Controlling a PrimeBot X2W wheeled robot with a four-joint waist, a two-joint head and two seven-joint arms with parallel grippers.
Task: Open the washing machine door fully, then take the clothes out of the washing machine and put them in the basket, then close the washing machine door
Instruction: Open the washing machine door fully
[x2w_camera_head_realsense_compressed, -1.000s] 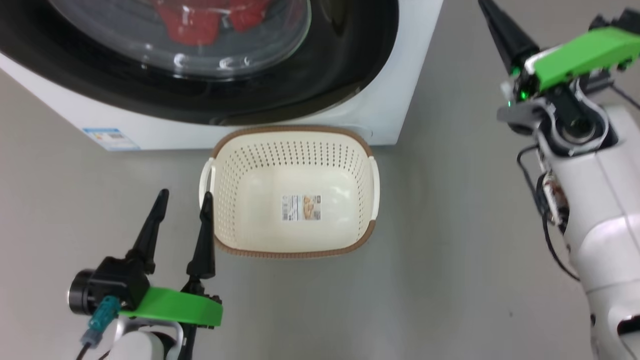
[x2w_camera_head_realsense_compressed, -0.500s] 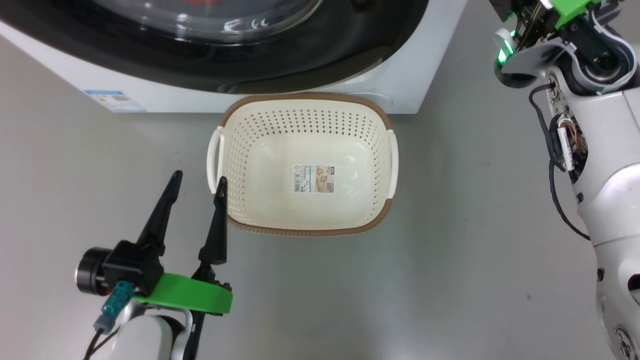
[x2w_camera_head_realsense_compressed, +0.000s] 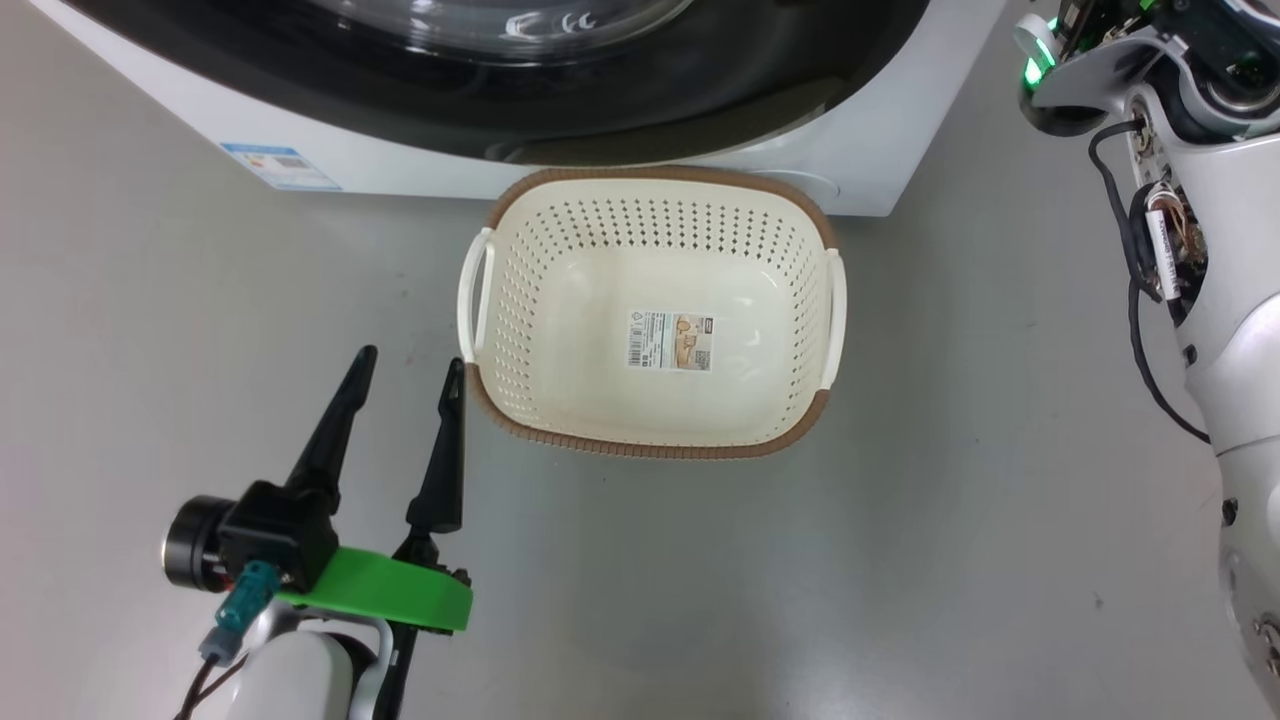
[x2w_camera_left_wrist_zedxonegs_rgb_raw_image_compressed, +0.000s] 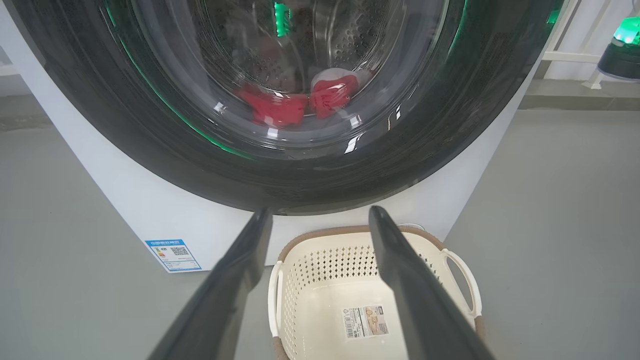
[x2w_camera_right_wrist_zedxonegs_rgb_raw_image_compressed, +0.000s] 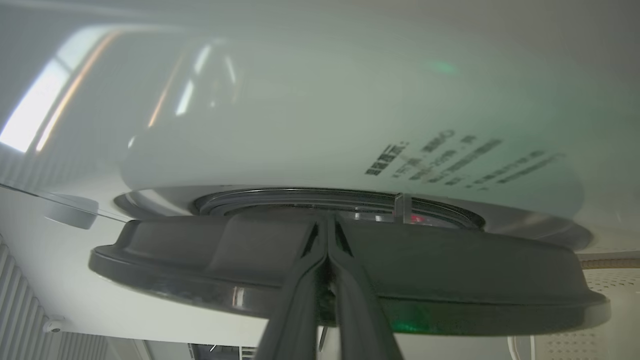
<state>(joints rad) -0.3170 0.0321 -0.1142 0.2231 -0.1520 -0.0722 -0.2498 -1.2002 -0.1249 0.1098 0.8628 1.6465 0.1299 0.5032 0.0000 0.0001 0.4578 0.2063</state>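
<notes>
Two sets of fingers: left fingers (x2w_camera_head_realsense_compressed: 440, 460) spread wide and empty, well above the floor (x2w_camera_head_realsense_compressed: 900, 500), pointing toward the washing machine; right fingers (x2w_camera_right_wrist_zedxonegs_rgb_raw_image_compressed: 305, 290) pressed together, holding nothing
Right tips: up against the edge of the washing machine door (x2w_camera_right_wrist_zedxonegs_rgb_raw_image_compressed: 450, 280), can't tell if they're hooked behind it
Door feel: stiff, with a glossy rim that's probably slippery, so I'd pull from behind the edge, not the face
Laundry: red clothes (x2w_camera_left_wrist_zedxonegs_rgb_raw_image_compressed: 272, 107) sit inside behind the glass (x2w_camera_left_wrist_zedxonegs_rgb_raw_image_compressed: 380, 100); soft and light I reckon, so pinch a fold
Basket spot: empty, against the washing machine (x2w_camera_head_realsense_compressed: 420, 175)
Views: left wrist looks through to the clothes, head maps the basket from above, right wrist gets the door edge-on
</notes>
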